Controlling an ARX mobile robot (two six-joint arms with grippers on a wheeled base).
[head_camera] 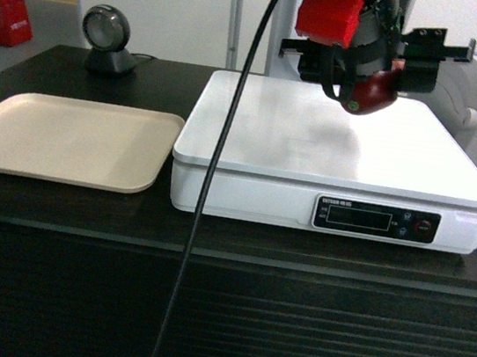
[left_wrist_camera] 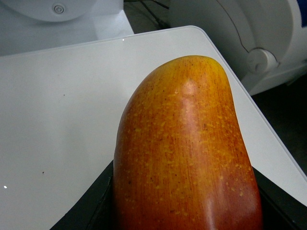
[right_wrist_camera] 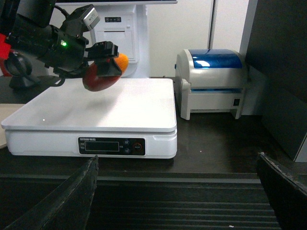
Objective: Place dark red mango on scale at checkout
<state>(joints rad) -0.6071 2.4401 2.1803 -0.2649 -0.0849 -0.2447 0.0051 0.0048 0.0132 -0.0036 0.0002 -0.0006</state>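
Note:
My left gripper [head_camera: 372, 84] is shut on the dark red mango [head_camera: 372, 93], holding it just above the back right part of the white scale [head_camera: 297, 142]. In the left wrist view the mango [left_wrist_camera: 184, 153] fills the frame, its orange-yellow end pointing away over the scale platform [left_wrist_camera: 62, 120]. From the right wrist view the mango [right_wrist_camera: 101, 76] hangs a little above the scale [right_wrist_camera: 96, 112] on the dark checkout counter [right_wrist_camera: 211, 143]. My right gripper [right_wrist_camera: 177, 191] is open and empty in front of the counter's ribbed panel, out of the head view.
A beige tray [head_camera: 62, 140] lies left of the scale. A round barcode scanner [head_camera: 107, 36] stands behind it. A white and blue printer [right_wrist_camera: 213, 81] sits right of the scale. A black cable [head_camera: 219, 158] hangs across the scale's front in the head view.

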